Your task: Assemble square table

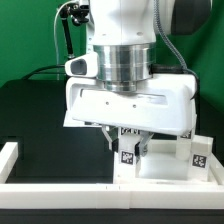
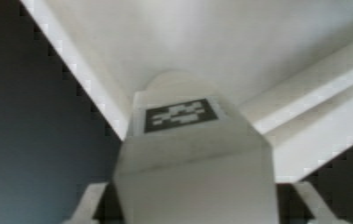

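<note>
Gripper (image 1: 132, 150) on leg (image 2: 187, 150) (by tabletop (image 2: 102, 40) rim)

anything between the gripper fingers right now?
Yes. In the wrist view a white tagged leg fills the gap between the gripper fingers. The exterior view shows the gripper low over the table top, with two more legs beside it.

I count one gripper (image 1: 128, 143) on one arm. In the exterior view I see three white tagged legs: one leg (image 1: 127, 152) at lower centre between the fingers, two more legs at the lower right. One long white border wall (image 1: 60, 192) runs along the bottom. In the wrist view I count one leg (image 2: 187, 150), carrying one tag (image 2: 182, 114).
</note>
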Robot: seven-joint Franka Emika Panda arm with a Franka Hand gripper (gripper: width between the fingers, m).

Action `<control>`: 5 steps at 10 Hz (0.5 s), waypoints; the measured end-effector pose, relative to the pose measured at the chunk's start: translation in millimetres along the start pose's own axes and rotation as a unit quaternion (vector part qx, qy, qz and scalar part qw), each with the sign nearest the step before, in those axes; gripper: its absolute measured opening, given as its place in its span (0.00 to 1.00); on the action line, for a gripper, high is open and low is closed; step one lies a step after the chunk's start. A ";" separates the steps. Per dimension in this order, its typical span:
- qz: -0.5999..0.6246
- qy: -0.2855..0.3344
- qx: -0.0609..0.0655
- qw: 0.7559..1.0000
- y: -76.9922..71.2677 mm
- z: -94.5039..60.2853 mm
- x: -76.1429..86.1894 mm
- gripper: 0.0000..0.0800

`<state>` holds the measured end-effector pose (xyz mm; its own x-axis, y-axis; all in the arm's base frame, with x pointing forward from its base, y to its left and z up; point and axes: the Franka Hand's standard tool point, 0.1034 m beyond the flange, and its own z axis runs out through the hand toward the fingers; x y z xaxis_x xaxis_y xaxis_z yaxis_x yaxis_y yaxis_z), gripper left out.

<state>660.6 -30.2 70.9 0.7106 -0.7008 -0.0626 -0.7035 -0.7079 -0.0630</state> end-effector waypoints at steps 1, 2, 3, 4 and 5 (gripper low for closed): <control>0.048 -0.013 0.002 0.999 6.7 0.4 2.1 0.39; 0.084 -0.020 0.014 0.996 9.8 0.2 4.2 0.39; 0.103 -0.022 0.012 0.994 10.3 1.6 1.9 0.40; 0.110 -0.023 0.011 0.994 10.1 2.1 1.0 0.40; 0.109 -0.023 0.011 0.994 10.3 2.3 1.1 0.41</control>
<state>654.2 -38.0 67.9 0.5408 -0.8322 -0.1223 -0.8411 -0.5370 -0.0653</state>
